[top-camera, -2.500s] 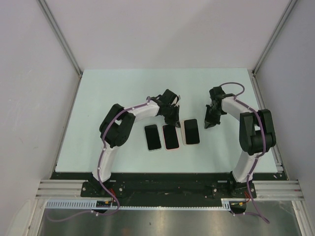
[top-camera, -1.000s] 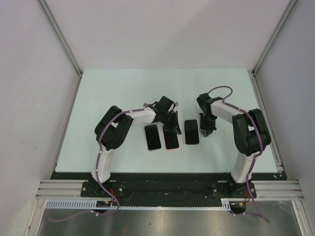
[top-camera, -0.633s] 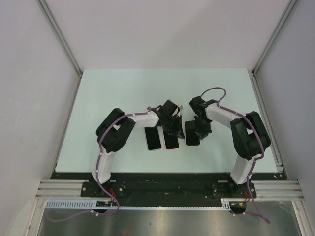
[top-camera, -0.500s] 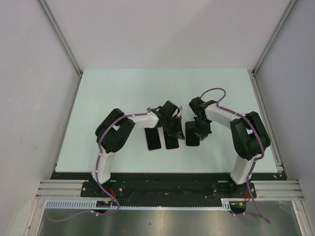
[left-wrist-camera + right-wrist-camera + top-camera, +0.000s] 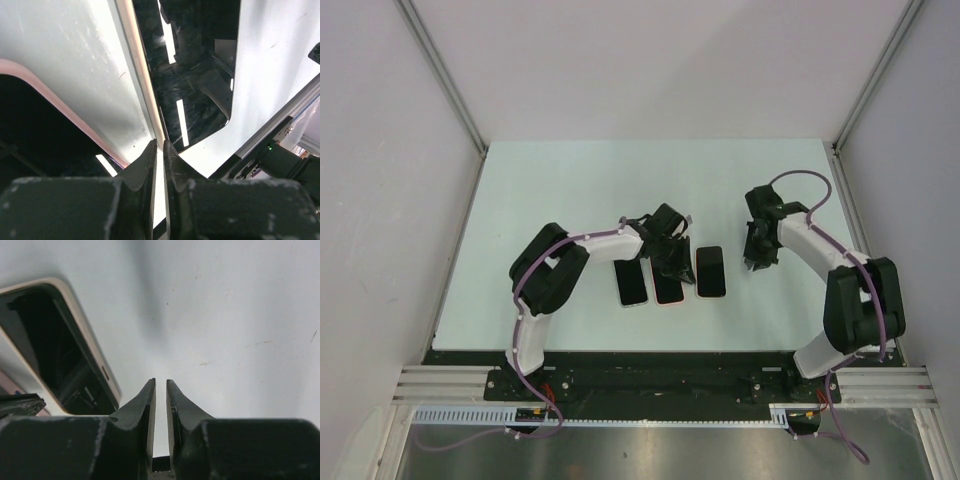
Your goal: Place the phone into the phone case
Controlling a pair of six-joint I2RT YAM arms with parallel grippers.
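A pink-rimmed phone case [image 5: 667, 282] lies mid-table, its curved pink edge [image 5: 35, 80] showing in the left wrist view. Just right of it lies the black phone [image 5: 710, 271] with a cream rim, seen as phone [image 5: 200, 75] and phone [image 5: 60, 355] in the wrist views. My left gripper [image 5: 672, 262] hovers between the case and the phone, and its jaws [image 5: 159, 145] are open only a crack over the phone's cream edge, holding nothing. The right gripper [image 5: 757, 258] hovers above bare table right of the phone. In its wrist view that gripper [image 5: 160, 382] is barely open and empty.
A third dark phone-like slab [image 5: 631, 282] lies left of the case. The table's front rail [image 5: 280, 130] runs in front of the phones. Grey walls and metal posts [image 5: 445, 80] enclose the pale table [image 5: 570, 180].
The right gripper came in against the phone's right side, then drew back to the right. The left gripper's jaws parted slightly. The phone now lies straighter beside the case.
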